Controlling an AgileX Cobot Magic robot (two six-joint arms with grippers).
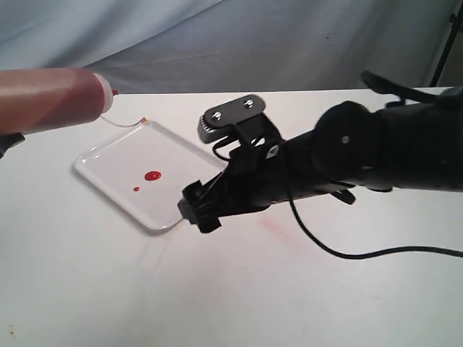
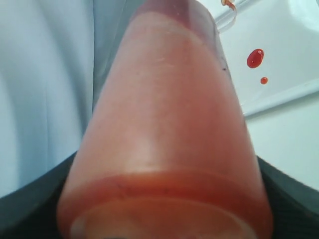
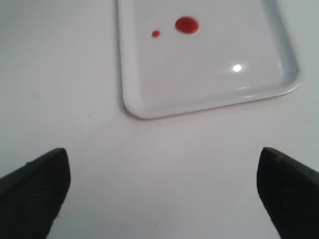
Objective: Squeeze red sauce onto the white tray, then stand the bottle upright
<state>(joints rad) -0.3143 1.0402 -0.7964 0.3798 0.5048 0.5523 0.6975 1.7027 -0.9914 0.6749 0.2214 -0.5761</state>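
Left tool (image 2: pixel 162 206) clamps the bottle (image 1: pixel 51 97), held near-horizontal, aloft, nozzle toward the white tray (image 1: pixel 101 170). Red sauce (image 1: pixel 152 176) lies on tray. Right tool (image 3: pixel 162 191), spread wide, empty, sits just beside tray's edge.

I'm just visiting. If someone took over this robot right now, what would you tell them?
Left gripper: shut on the bottle, held on its side in the air by the white tray.
Right gripper: open, empty, low at a corner of the tray.
Done: red sauce, a blob and a small dot, lies on the tray.
Left to do: stand the bottle upright on the table.
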